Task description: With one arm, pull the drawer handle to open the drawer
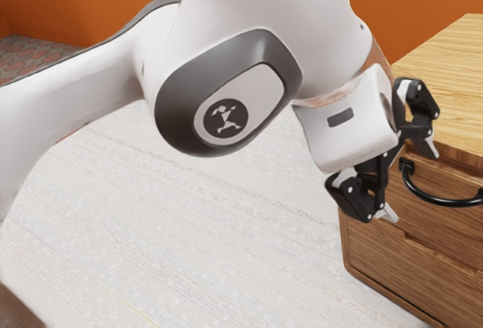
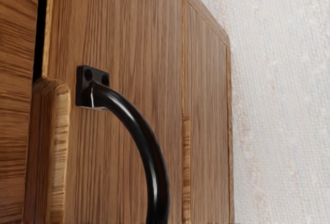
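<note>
exterior view: claw [image 1: 408, 179], fingers apart, just beside drawer handle [image 1: 436, 200].

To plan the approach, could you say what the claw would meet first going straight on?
Most likely the black handle, just ahead of the open claw, with the drawer front behind it; depth is hard to judge.

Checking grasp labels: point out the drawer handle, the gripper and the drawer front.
drawer handle [image 2: 142, 131]: wrist view, on the curved black bar.
gripper [image 1: 411, 182]: exterior view, midway between its open fingertips.
drawer front [image 2: 118, 38]: wrist view, on the wood panel behind the handle.
</note>
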`<move>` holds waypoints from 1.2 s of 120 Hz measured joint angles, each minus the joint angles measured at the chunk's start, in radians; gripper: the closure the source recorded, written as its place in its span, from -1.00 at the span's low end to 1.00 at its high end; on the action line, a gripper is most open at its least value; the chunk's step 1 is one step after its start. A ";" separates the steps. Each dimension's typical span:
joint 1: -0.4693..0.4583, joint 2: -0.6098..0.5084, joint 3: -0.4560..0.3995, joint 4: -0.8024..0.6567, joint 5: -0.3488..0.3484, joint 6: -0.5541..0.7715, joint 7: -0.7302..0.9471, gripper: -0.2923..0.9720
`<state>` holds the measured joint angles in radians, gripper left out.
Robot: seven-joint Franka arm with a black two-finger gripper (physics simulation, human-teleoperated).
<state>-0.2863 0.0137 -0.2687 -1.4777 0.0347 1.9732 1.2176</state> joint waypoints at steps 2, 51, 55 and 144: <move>0.003 -0.014 -0.001 -0.006 0.000 0.000 0.003 -0.38; -0.090 -0.010 -0.025 -0.068 0.024 0.016 -0.013 -0.03; -0.097 -0.005 -0.018 -0.063 0.026 0.021 -0.015 -0.01; -0.081 0.053 0.091 -0.010 0.055 0.027 -0.036 0.24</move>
<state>-0.3673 0.0667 -0.1782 -1.4874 0.0894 2.0002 1.1819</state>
